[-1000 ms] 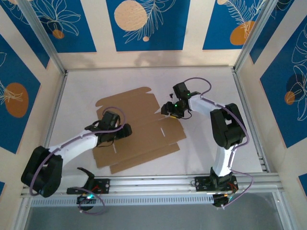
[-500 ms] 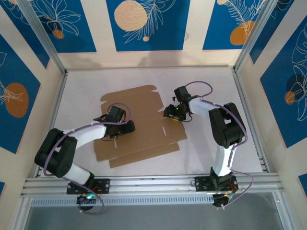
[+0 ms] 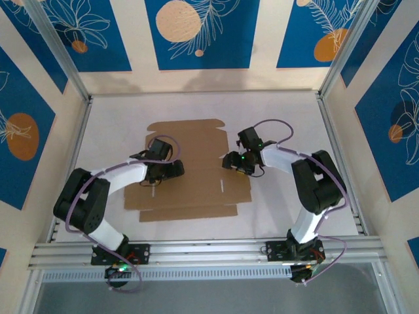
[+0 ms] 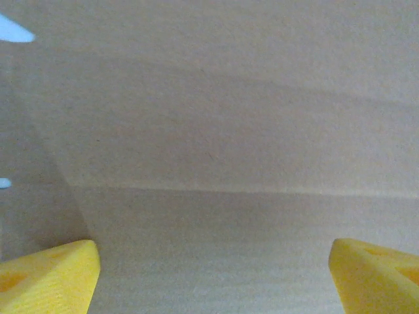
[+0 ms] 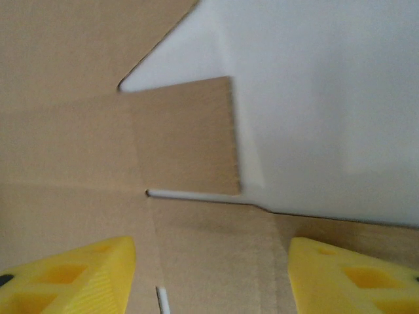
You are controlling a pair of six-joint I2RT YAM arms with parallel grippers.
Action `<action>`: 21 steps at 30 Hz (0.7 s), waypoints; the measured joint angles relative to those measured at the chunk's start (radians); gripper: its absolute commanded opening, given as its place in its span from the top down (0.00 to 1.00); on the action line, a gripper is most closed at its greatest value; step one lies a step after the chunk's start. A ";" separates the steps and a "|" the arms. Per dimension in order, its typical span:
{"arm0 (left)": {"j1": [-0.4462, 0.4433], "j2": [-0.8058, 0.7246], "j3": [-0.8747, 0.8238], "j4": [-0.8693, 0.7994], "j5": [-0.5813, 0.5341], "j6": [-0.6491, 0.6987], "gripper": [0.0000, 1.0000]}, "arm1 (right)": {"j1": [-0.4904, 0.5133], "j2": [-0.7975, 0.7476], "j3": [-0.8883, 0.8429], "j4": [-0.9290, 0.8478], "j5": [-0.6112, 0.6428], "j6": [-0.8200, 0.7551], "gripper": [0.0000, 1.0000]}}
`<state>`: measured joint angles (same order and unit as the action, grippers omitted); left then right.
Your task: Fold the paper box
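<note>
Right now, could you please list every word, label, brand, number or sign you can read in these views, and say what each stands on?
None can be read.
The paper box is plain brown cardboard with no print in any view.
The blue wall panels carry only leaf outlines and round shapes, no lettering.

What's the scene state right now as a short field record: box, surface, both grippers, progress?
box: plain brown cardboard die-cut sheet, lying flat and unfolded
surface: white table
left gripper: open, low over the sheet's left-centre panel, holding nothing
right gripper: open, over the sheet's right edge near a small side flap, holding nothing
progress: no panel stands up in the top view
</note>
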<state>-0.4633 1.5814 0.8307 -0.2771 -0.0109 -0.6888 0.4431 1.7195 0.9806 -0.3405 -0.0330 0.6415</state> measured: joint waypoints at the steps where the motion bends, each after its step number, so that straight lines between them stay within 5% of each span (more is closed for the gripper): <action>1: 0.002 0.007 0.010 0.000 0.005 0.008 0.09 | 0.006 -0.021 -0.002 -0.027 0.004 0.002 0.23; 5: 0.003 0.028 0.049 0.000 0.038 0.030 0.09 | 0.018 -0.107 0.006 -0.095 0.048 -0.015 0.14; 12: 0.003 0.067 0.111 0.013 0.145 0.054 0.12 | 0.008 -0.149 0.036 -0.127 0.045 -0.052 0.19; 17: 0.003 0.097 0.119 0.012 0.186 0.055 0.12 | 0.015 -0.119 0.041 -0.156 0.036 -0.072 0.28; 21: 0.005 -0.022 0.065 -0.019 0.174 0.032 0.12 | 0.021 -0.029 0.060 -0.155 0.019 -0.084 0.41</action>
<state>-0.4583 1.5597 0.8959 -0.2962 0.1627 -0.6567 0.4641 1.6905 1.0405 -0.4957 -0.0143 0.5579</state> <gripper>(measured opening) 0.877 0.642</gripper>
